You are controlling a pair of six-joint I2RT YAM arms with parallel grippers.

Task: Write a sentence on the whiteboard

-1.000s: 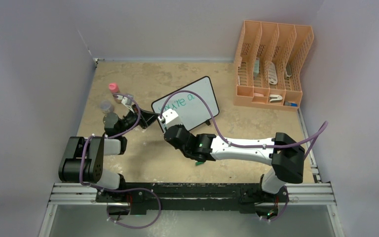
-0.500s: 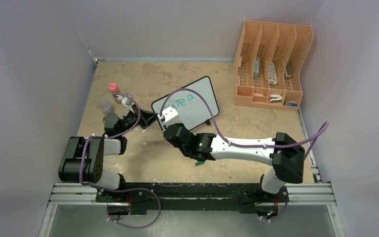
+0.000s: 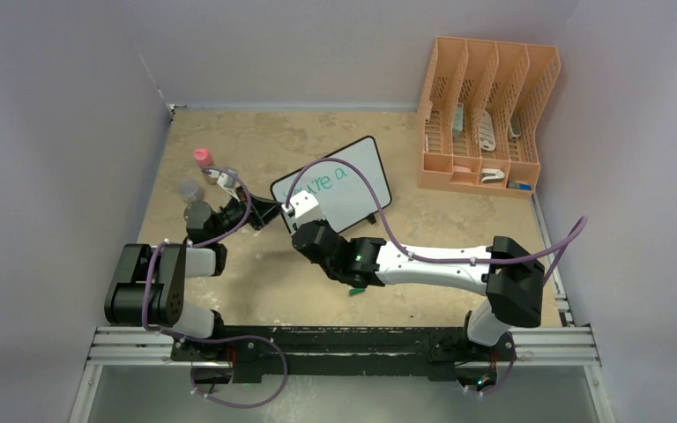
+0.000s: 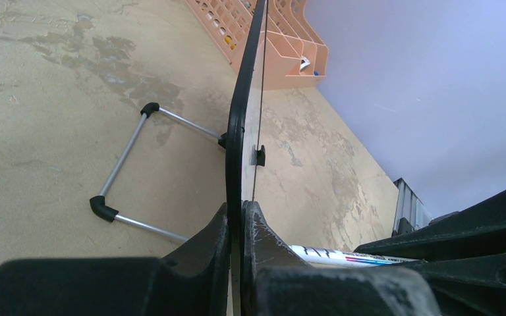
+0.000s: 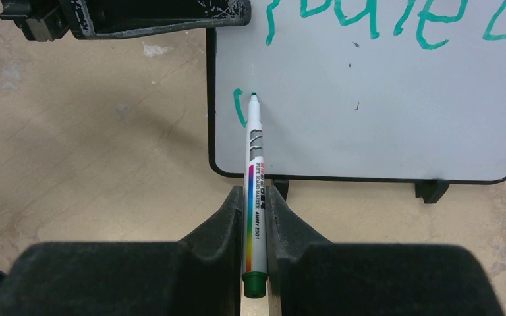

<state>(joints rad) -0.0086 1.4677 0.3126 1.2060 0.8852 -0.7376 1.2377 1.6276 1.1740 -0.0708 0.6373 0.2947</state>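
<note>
The whiteboard (image 3: 344, 181) stands tilted mid-table, black-framed; it shows face-on in the right wrist view (image 5: 382, 125) and edge-on in the left wrist view (image 4: 237, 131). Teal lettering (image 5: 395, 20) runs along its top line, and a short curved stroke (image 5: 238, 107) starts a second line at the lower left. My left gripper (image 4: 240, 217) is shut on the board's left edge. My right gripper (image 5: 255, 197) is shut on a white marker (image 5: 255, 164) with a green end, its tip touching the board beside the curved stroke. The marker also shows in the left wrist view (image 4: 349, 255).
An orange file rack (image 3: 485, 115) with several items stands at the back right. A pink-capped bottle (image 3: 203, 157) and a grey-capped one (image 3: 191, 189) stand by the left gripper. The board's wire stand (image 4: 132, 164) rests behind it. Walls close in left and right.
The right gripper has stayed almost still at the board's lower left with the marker. The left arm and the board have not moved.
</note>
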